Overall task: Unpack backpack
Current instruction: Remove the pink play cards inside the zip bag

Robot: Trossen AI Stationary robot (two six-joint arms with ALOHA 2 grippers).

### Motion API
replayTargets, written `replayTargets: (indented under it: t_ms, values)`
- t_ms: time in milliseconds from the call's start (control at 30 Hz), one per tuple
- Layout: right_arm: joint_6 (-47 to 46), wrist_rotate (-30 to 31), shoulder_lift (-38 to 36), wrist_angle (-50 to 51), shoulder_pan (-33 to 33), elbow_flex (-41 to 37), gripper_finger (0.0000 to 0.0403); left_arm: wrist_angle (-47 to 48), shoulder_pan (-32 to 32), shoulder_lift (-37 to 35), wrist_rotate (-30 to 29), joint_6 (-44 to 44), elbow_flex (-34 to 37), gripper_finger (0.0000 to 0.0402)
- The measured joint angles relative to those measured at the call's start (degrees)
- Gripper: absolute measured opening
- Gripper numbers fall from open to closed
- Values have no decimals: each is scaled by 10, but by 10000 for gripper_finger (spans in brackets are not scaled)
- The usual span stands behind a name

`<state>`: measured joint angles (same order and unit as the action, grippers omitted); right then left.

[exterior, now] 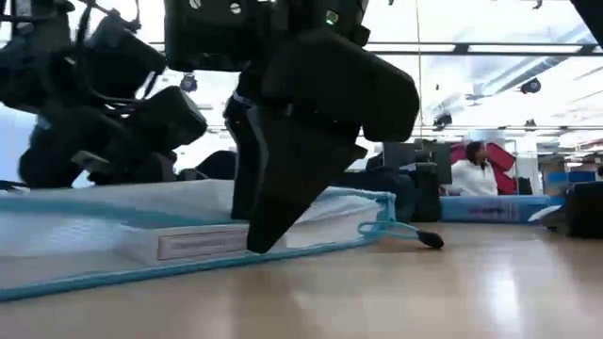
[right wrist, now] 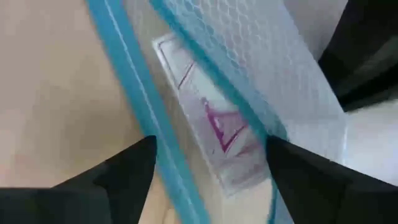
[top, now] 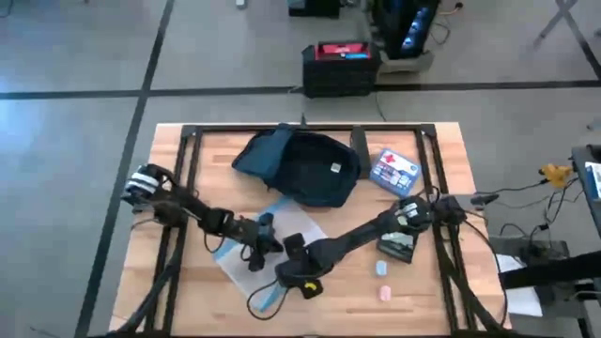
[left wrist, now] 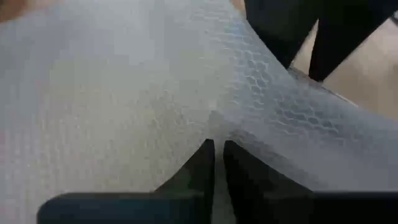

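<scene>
Wooden table (top: 441, 282) bore the backpack (top: 305, 166) at its far side, while nearer, the left gripper (left wrist: 217, 163) pinched the mesh pouch (top: 268, 249); the right gripper (right wrist: 208, 163), jaws spread, should straddle its blue edge squarely before closing.

No wording can be made out anywhere; the small light patch (top: 334, 168) on the backpack (top: 305, 166) is too small to read. The blue-white box (top: 393, 169) just beside the backpack bears a red cross-like mark, its print illegible. Inside the mesh pouch (right wrist: 249, 81), near the backpack, a white card (right wrist: 214, 134) shows a purple triangle-like sign, its lettering blurred
</scene>
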<state>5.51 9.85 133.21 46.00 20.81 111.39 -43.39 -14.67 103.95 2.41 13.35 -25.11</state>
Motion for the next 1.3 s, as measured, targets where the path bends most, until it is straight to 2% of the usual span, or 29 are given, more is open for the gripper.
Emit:
replayTargets:
  t_ms: [300,633,1000,1067,1300]
  values:
    - [3,20,1,-16,-1,0,305,-5,2,55,74,-70,-63,25]
    - [-35,37,-1,28,9,17,332,-9,9,49,71,-69,-52,25]
    - [-77,42,-8,68,23,42,333,-12,9,48,71,-69,-50,25]
    - [-89,30,-8,73,28,46,334,-12,9,48,71,-69,-49,25]
    - [-136,-76,-9,24,47,48,316,-12,9,48,72,-69,-49,25]
